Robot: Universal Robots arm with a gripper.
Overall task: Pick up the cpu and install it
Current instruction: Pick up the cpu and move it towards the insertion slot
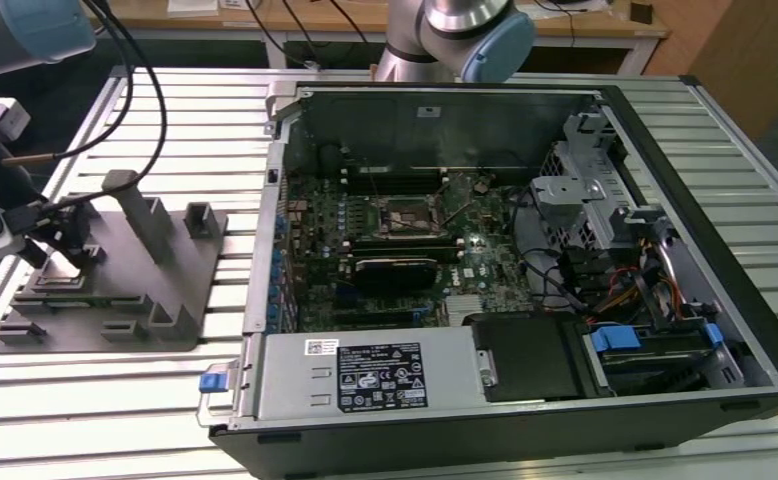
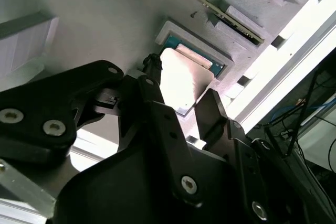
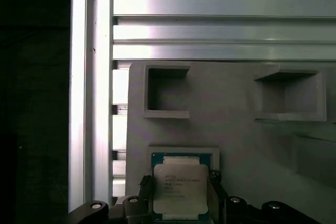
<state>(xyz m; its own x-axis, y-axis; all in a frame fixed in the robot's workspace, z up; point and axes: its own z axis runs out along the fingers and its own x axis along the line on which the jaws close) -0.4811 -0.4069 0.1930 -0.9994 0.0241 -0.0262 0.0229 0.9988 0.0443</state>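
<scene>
Slatted table [image 3: 210,3]; cpu [image 3: 181,184] in fixture block [image 3: 226,103] recess

Open computer case [image 1: 443,115] is laid on slatted metal table [image 1: 82,410], motherboard [image 1: 322,270] is seen inside; grey fixture block [image 1: 176,270] is placed toward exterior view's left

Slatted metal table [image 1: 109,410], wooden desk [image 1: 189,12] behind.
</scene>
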